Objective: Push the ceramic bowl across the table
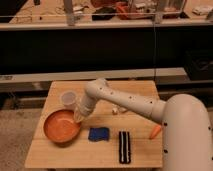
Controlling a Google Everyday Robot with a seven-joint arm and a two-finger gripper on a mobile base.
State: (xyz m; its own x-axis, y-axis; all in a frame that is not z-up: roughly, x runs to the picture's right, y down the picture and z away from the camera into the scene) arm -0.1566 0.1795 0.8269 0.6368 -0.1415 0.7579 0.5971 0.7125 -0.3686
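Note:
The ceramic bowl (60,126), a wide shallow orange dish, lies on the left half of the light wooden table (100,152). My white arm reaches in from the right and bends down toward it. The gripper (79,118) is at the bowl's right rim, touching or just above it. The wrist hides how the tip meets the rim.
A small translucent white cup (68,98) stands just behind the bowl and left of the arm. A blue object (98,134) and a black ridged bar (124,146) lie right of the bowl. An orange item (155,132) sits at the right edge. A long grey shelf (75,75) runs behind.

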